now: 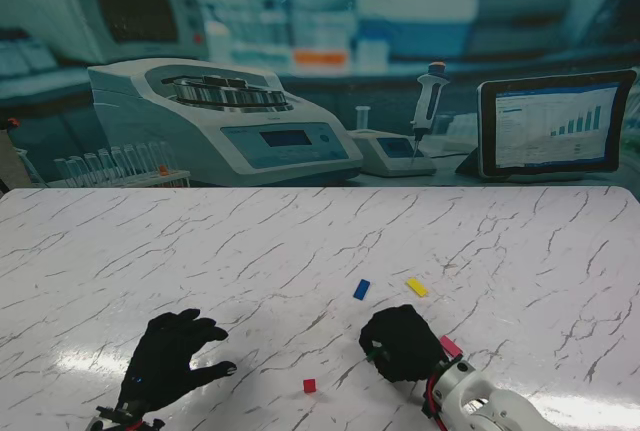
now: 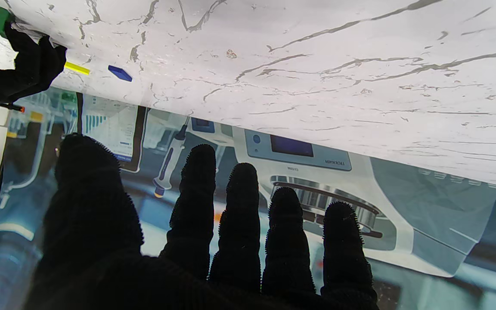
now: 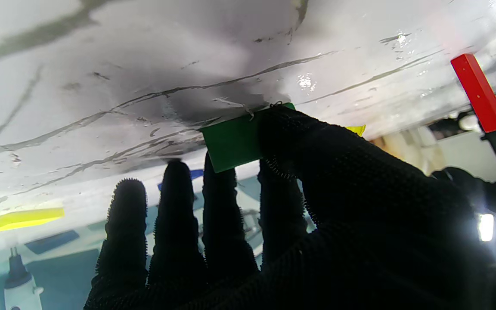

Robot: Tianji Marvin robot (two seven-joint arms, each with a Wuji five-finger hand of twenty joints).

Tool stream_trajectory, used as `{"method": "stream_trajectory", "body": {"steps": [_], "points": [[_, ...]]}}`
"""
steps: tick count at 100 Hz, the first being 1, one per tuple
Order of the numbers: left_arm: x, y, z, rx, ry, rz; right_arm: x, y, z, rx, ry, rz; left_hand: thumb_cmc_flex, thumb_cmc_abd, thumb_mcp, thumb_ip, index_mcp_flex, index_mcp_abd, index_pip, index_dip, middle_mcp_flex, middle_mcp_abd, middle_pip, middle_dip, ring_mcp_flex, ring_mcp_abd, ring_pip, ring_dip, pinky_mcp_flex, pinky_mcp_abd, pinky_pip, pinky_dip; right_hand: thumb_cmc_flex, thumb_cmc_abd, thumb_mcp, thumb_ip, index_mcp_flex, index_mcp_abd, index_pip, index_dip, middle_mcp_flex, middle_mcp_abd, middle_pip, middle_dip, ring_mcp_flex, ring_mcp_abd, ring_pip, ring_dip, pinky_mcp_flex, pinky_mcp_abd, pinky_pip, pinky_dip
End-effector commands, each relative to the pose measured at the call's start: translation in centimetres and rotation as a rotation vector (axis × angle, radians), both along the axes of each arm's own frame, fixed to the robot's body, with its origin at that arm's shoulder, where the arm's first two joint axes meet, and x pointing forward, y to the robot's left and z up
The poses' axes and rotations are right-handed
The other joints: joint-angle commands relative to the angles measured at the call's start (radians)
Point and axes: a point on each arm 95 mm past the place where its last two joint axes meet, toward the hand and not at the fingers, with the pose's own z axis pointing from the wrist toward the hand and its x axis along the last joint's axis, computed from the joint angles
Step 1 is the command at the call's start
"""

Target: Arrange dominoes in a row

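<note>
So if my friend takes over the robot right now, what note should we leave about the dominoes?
Left robot hand: open, fingers spread, holding nothing.
Right robot hand: pinching a green domino against the table.
Red domino: standing between the hands, nearer to me.
Blue domino and yellow domino: lying flat beyond the right hand, apart from each other.
A pink piece sits by the right wrist.
Done: no row yet.
Left: stand the green one, then line up the others.
</note>
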Motion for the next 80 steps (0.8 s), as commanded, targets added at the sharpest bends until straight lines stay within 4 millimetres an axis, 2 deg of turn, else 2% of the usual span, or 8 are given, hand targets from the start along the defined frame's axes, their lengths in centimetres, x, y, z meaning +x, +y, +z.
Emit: {"method": "stream_trajectory", "body": {"steps": [1,26,50,57,69,80], "points": [[-0.4,-0.3,-0.3,-0.017,0.015,-0.019,-0.6,0.5,-0.3,0.011,0.005,-0.002,0.008,0.024,-0.008,-0.001,0.008,-0.009,0.001,0.014,0.017,-0.001,0.014,0.012,0.017,-0.017,0.004,0.014,-0.006,0.009,0.032,0.021,-0.021,-0.016,0.021,0.030,0.031,-0.007,0.000,0.029,-0.043,0.029,-0.016,-0.017,-0.019,0.025,0.003,0.008,-0.020,0.104,-0.016,0.016],[-0.4,-0.3,-0.3,-0.019,0.014,-0.019,-0.4,0.8,0.6,0.027,-0.034,-0.021,0.006,0.024,-0.008,-0.001,0.008,-0.007,0.001,0.015,0.016,0.002,0.014,0.013,0.017,-0.014,0.003,0.014,-0.006,0.012,0.034,0.022,-0.028,-0.041,0.028,0.020,0.052,-0.049,-0.022,0.022,-0.081,0.044,-0.043,-0.025,-0.064,0.031,-0.016,0.001,-0.044,0.104,-0.021,0.024],[-0.4,-0.3,-0.3,-0.020,0.013,-0.019,-0.4,0.9,1.3,0.036,-0.057,-0.028,0.005,0.025,-0.008,-0.001,0.007,-0.008,-0.001,0.015,0.015,0.003,0.014,0.013,0.019,-0.015,0.003,0.016,-0.006,0.013,0.035,0.022,-0.031,-0.061,0.045,0.002,0.064,-0.060,-0.029,0.011,-0.098,0.049,-0.042,-0.019,-0.093,0.030,0.002,0.006,-0.057,0.089,0.004,0.038],[-0.4,-0.3,-0.3,-0.020,0.014,-0.019,-0.4,1.0,1.5,0.043,-0.062,-0.031,0.004,0.025,-0.008,-0.001,0.007,-0.010,-0.001,0.015,0.016,0.001,0.015,0.013,0.018,-0.016,0.002,0.016,-0.006,0.013,0.036,0.023,-0.031,-0.064,0.052,-0.006,0.065,-0.059,-0.026,0.008,-0.101,0.044,0.017,0.024,-0.095,0.028,0.070,0.038,-0.061,0.078,0.027,0.042],[-0.4,-0.3,-0.3,-0.019,0.013,-0.019,-0.4,1.1,1.7,0.059,-0.071,-0.035,0.004,0.024,-0.008,-0.001,0.007,-0.008,-0.001,0.015,0.017,0.002,0.014,0.013,0.020,-0.014,0.003,0.016,-0.008,0.015,0.036,0.023,-0.028,-0.065,0.054,-0.007,0.064,-0.051,-0.022,0.004,-0.054,0.013,0.183,0.183,-0.058,0.021,0.255,0.149,-0.043,0.065,0.109,0.055],[-0.4,-0.3,-0.3,-0.019,0.014,-0.019,-0.5,1.2,1.9,0.074,-0.072,-0.038,0.005,0.025,-0.008,-0.001,0.008,-0.007,-0.001,0.015,0.018,0.001,0.015,0.014,0.021,-0.013,0.003,0.017,-0.007,0.019,0.037,0.024,-0.021,-0.047,0.049,-0.002,0.050,-0.038,-0.013,0.010,0.031,0.006,0.226,0.269,0.008,0.017,0.318,0.196,-0.010,0.072,0.152,0.056]]}}
